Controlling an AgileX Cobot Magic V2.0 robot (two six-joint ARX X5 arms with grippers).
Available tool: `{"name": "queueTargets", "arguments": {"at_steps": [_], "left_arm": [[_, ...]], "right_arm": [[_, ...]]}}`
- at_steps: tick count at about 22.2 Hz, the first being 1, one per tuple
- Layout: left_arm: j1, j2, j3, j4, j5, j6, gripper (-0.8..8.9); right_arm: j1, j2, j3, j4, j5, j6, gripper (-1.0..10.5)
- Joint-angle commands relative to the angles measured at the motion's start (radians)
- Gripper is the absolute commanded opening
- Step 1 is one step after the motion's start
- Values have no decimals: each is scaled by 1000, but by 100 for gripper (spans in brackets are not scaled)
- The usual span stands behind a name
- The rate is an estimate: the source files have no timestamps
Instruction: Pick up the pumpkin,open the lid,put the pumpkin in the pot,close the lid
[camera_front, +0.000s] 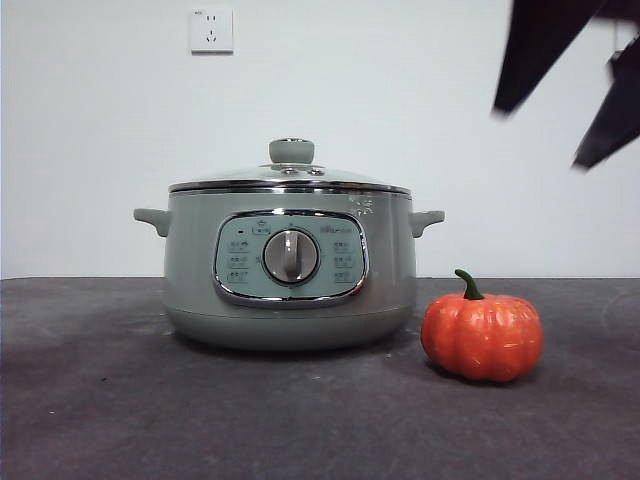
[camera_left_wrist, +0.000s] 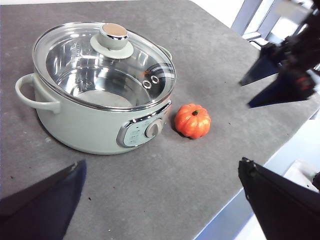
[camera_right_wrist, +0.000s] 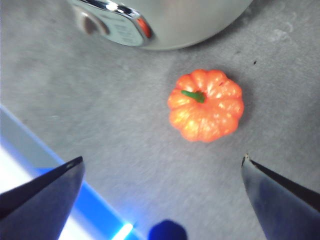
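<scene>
The orange pumpkin (camera_front: 482, 335) with a green stem sits upright on the dark table, just right of the sage-green pot (camera_front: 290, 275). The glass lid (camera_front: 290, 180) with its green knob rests shut on the pot. My right gripper (camera_front: 538, 138) hangs open and empty high above the pumpkin; the right wrist view looks down on the pumpkin (camera_right_wrist: 206, 105) between its spread jaws (camera_right_wrist: 162, 160). My left gripper (camera_left_wrist: 162, 165) is open and empty, held back and above, and its view shows the pot (camera_left_wrist: 95, 120), the lid (camera_left_wrist: 107, 65), the pumpkin (camera_left_wrist: 192, 120) and the right gripper (camera_left_wrist: 245, 95).
The grey table (camera_front: 120, 400) ends in an edge close to the pumpkin in the wrist views (camera_left_wrist: 235, 205). A white wall with a socket (camera_front: 211, 30) stands behind the pot.
</scene>
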Motion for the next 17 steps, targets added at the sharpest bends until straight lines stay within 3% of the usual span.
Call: {"name": "queueTargets", "arguments": {"at_steps": [1, 4, 7, 17], "left_arm": [[0, -1, 2, 8, 2, 11, 751], [0, -1, 2, 8, 2, 11, 751], [0, -1, 2, 9, 2, 11, 752], [0, -1, 2, 11, 2, 11, 751]], "right_arm": [[18, 76, 1, 47, 30, -8, 717], [25, 161, 1, 115, 45, -8, 717], [37, 251, 1, 171, 111, -21, 718], [42, 422, 1, 274, 139, -32, 720]]}}
